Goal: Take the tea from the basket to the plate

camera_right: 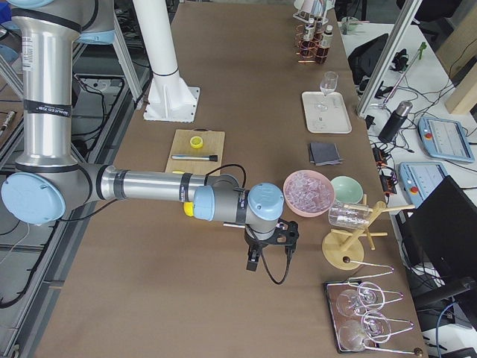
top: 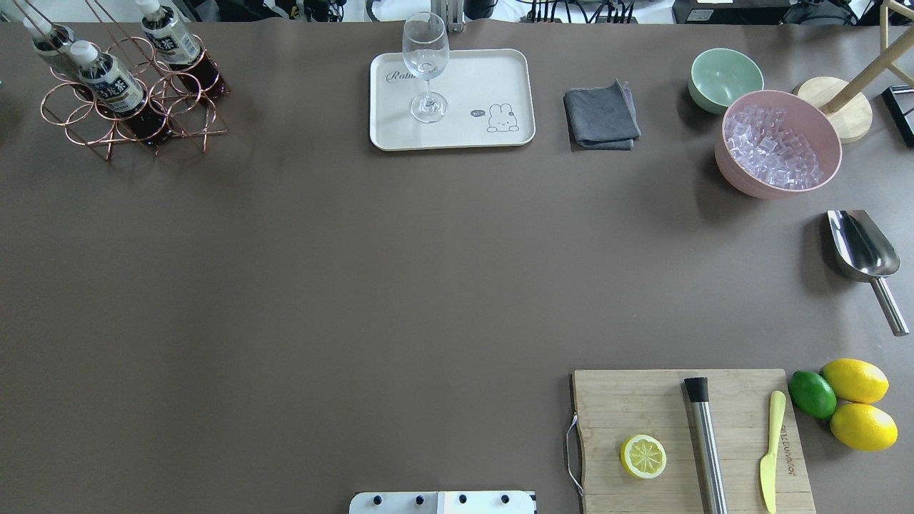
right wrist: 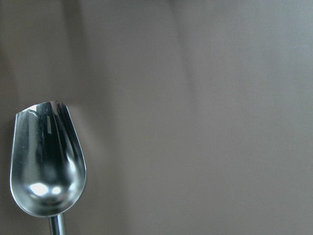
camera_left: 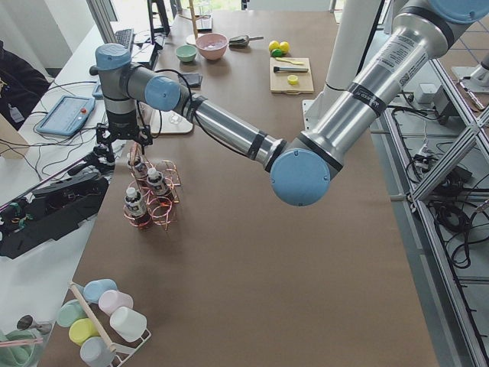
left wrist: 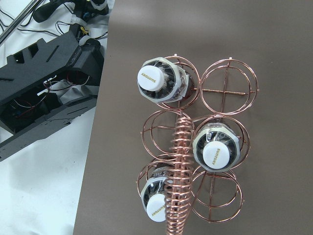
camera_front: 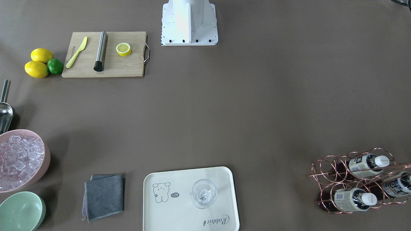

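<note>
The rose-gold wire basket stands at the table's far left corner in the overhead view. It holds three bottles. Two teas with pale beige labels and white caps lie in its cells; a third bottle has a blue-and-white label. The left wrist view looks straight down on the caps and the coiled handle. The cream plate carries a wine glass. My left gripper hovers above the basket; my right gripper hangs over the table. Both are open.
A metal scoop lies under the right wrist, next to a pink bowl of ice and a mint-green bowl. A grey cloth lies beside the plate. A cutting board holds a lemon half, a steel tube and a knife.
</note>
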{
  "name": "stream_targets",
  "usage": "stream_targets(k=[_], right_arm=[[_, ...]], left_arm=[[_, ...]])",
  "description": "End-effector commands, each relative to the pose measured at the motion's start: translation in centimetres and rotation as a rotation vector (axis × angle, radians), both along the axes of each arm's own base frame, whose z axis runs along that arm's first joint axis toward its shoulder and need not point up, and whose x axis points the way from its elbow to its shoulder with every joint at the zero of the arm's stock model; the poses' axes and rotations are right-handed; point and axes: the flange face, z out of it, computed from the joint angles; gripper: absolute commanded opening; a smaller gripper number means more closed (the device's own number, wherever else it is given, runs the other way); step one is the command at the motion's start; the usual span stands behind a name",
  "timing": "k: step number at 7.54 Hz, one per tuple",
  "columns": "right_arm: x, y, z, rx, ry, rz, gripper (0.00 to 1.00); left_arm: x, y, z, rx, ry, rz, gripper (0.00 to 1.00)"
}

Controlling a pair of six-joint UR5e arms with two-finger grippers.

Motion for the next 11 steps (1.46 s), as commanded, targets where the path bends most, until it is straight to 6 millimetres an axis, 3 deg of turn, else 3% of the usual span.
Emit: stream_targets(k=[1,3,7,8,9,10,11], right_arm=[[0.0,0.0,0.0,0.0,0.001,0.0,1.0],[-0.1,0.0,0.0,-0.002,0.001,0.0,1.0],[0.0,0.0,0.0,-0.001,-0.001,0.0,1.0],[0.0,0.0,0.0,-0.001,-0.001,0.001,1.0],[0.0,0.1,0.0,-0.002,0.001,0.001,1.0],[0.0,0.1,0.0,-0.002,-0.001,0.001,1.0],[0.0,0.1,0.0,-0.001,-0.001,0.001,1.0]], left_arm=[[0.5,-0.9,1.0,-0.027,0.0,0.004,0.98],[2.8,-1.2,1.0,-0.043,0.019,0.031,0.98],[5.0,-1.3,0.7,-0.047,0.021,0.057,0.95],[5.2,-1.5,0.4,-0.044,0.021,0.059,0.68],[5.2,-1.5,0.4,-0.042,0.022,0.059,0.22],[5.2,-1.5,0.6,-0.044,0.021,0.06,0.0],[5.3,-1.7,0.9,-0.025,0.021,0.065,0.0]])
